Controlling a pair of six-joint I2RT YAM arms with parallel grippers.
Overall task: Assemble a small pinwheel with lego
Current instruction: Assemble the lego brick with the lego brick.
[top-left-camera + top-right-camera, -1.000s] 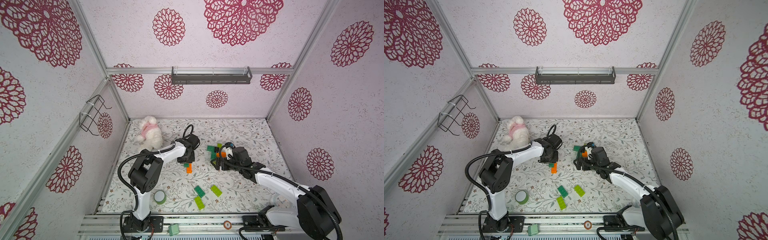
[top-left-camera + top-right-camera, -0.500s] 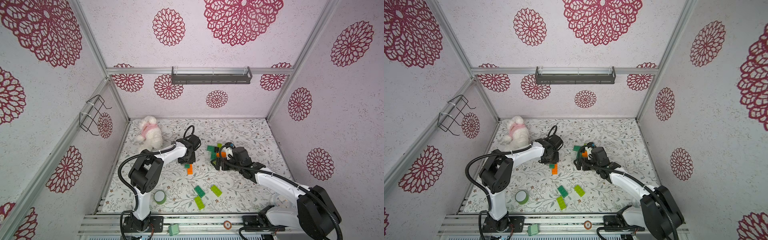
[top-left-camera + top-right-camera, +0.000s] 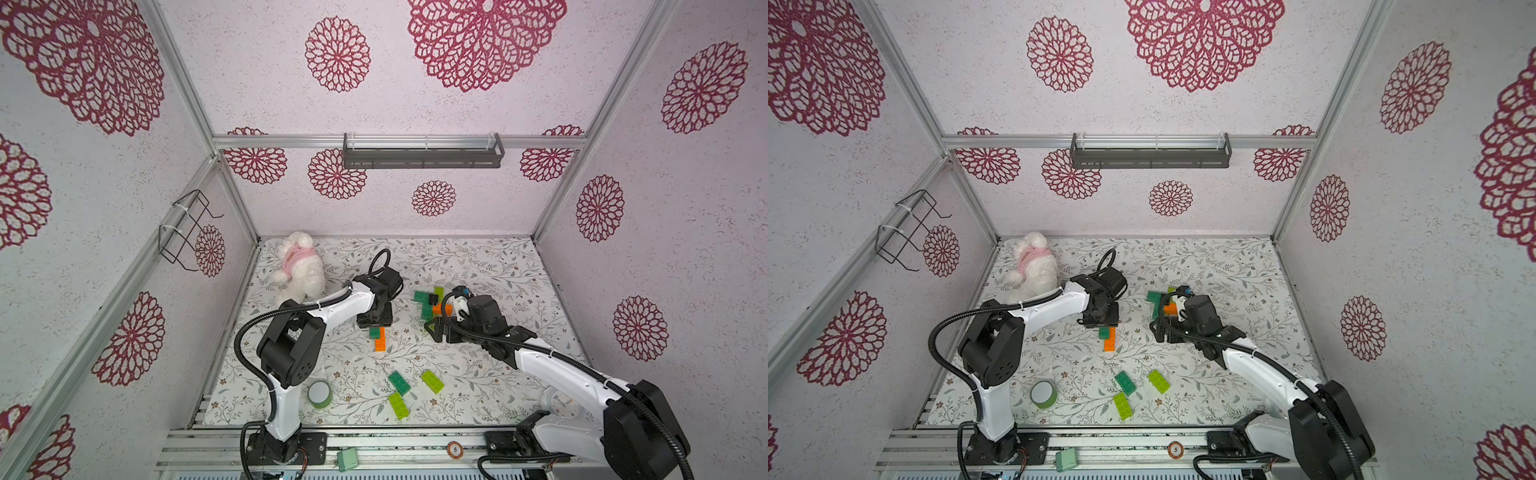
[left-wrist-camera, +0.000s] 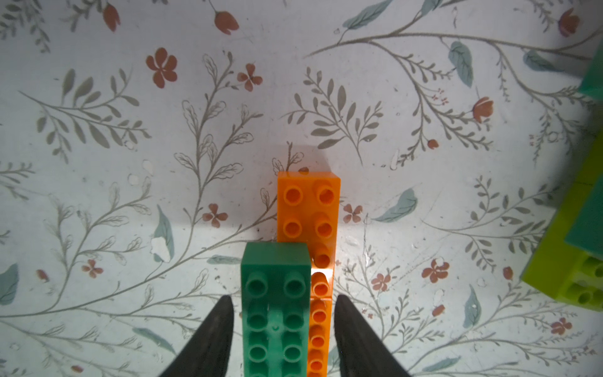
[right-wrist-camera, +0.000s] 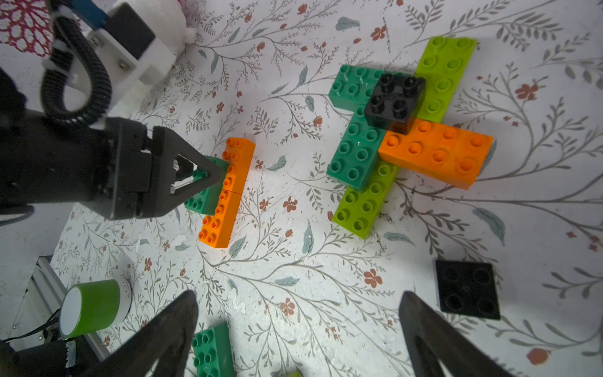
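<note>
**status: one pinwheel built, a second at its first joint**

we find a finished pinwheel (image 5: pixel 404 130) on the floral mat (image 3: pixel 478 270), toward the right arm. its dark green, lime and orange blades cross under a black square cap.

near the mat's middle a second build is begun. a dark green brick (image 4: pixel 275 310) overlaps one stud row of two orange bricks (image 4: pixel 308 209) lying end to end. whether it is pressed fully home we cannot tell.

the left gripper (image 4: pixel 284 303) straddles this pair with its jaws released; a sliver of mat shows beside the green brick. the right gripper (image 5: pixel 298 297) hangs wide apart and empty, near a loose black square (image 5: pixel 467 289).

left to do, in our judgement:
- fit the loose dark green brick (image 3: pixel 399 382) and the two lime bricks (image 3: pixel 432 381) from the front of the mat.
- cap the hub with the black square.
</note>
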